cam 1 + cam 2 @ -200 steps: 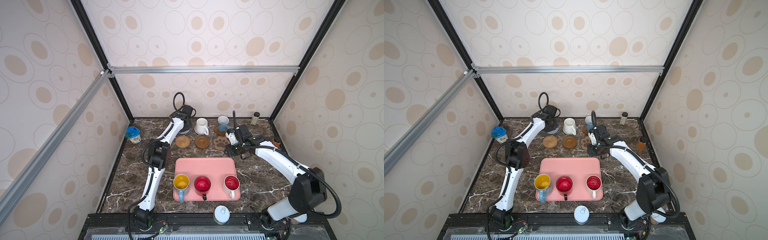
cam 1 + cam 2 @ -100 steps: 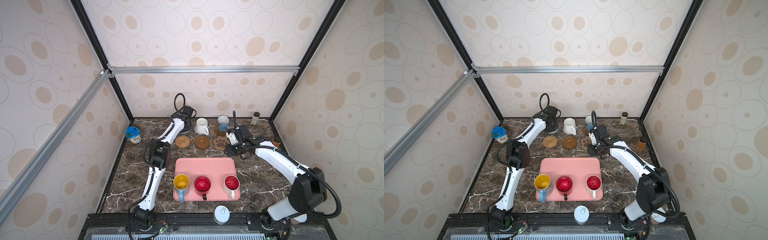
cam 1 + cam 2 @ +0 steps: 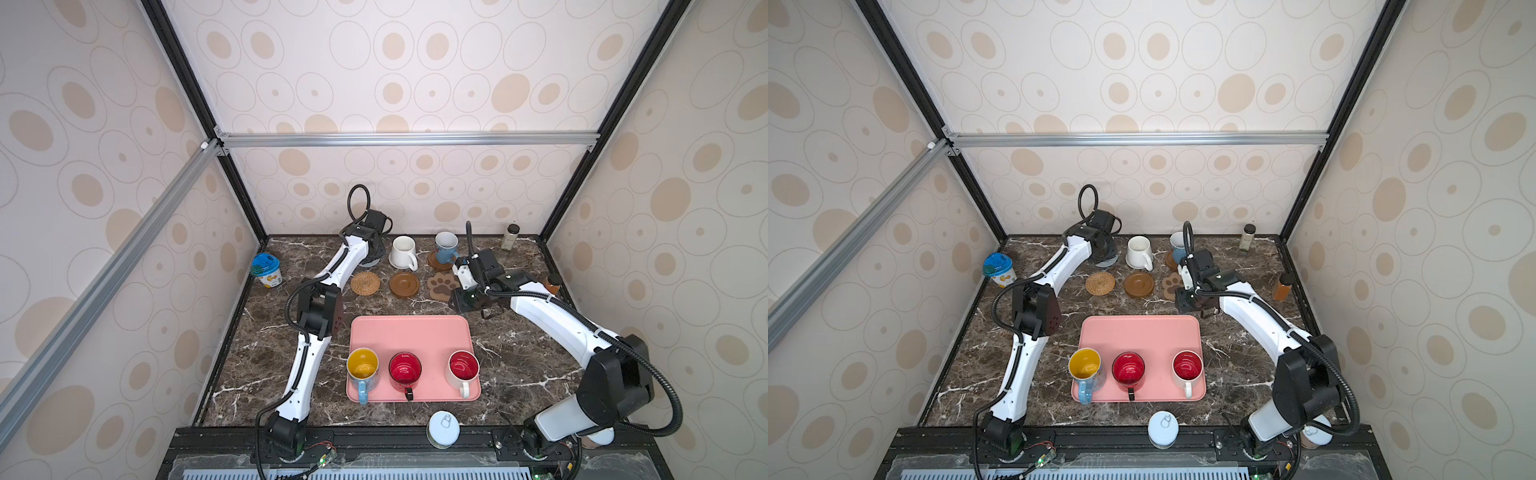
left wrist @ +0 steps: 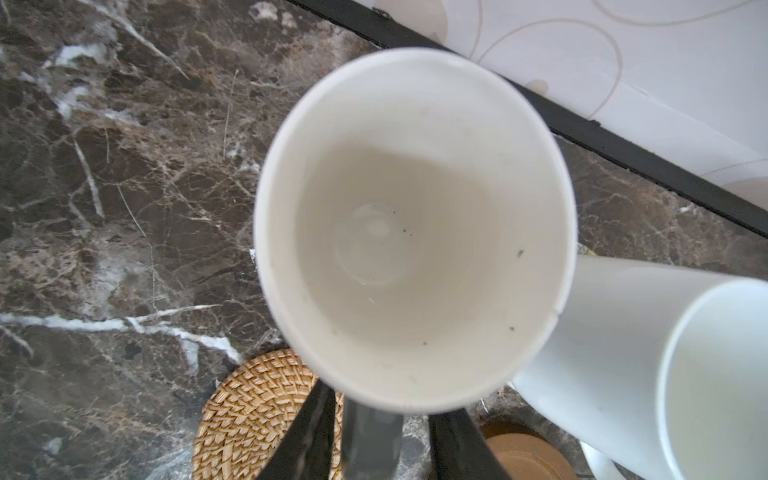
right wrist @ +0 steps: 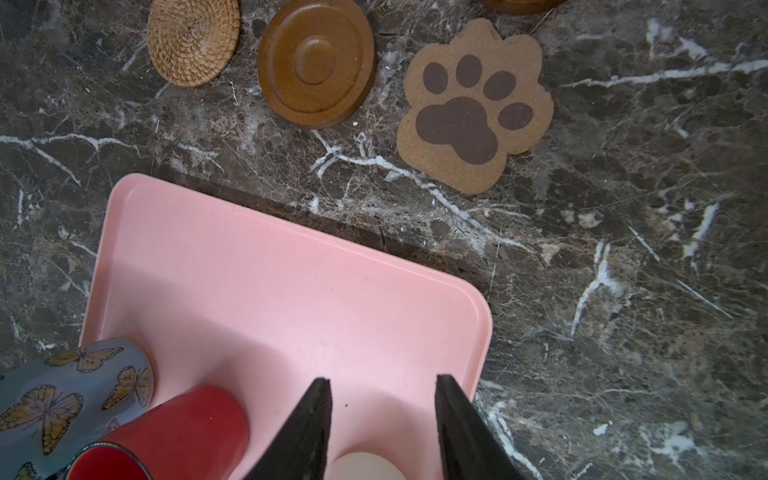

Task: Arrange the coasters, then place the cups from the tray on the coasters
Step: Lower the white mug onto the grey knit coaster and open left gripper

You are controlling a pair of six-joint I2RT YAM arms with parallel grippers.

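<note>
Overhead, a dark marble counter (image 3: 519, 365) between dotted walls (image 3: 415, 62) bears a pink tray (image 3: 409, 332) holding three mugs (image 3: 404, 370), while the left gripper (image 4: 376, 419), jaws parted, straddles the handle (image 4: 370, 449) of the grey mug (image 4: 415, 228) at the back and the right gripper (image 5: 382, 386) hangs parted over the tray.

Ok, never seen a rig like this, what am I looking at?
A robot's left arm and right arm, each ending in a two-fingered gripper, work on a marble table. Two pictures look down on everything; two come from cameras on the wrists. On the pink tray stand a yellow-lined mug, a red mug and a red-lined mug. Behind, a white mug and a light blue mug sit on coasters; a rattan coaster, wooden disc and paw coaster lie bare. The left gripper straddles the handle of a grey mug, jaws apart. The right gripper hovers open, holding nothing.
</note>
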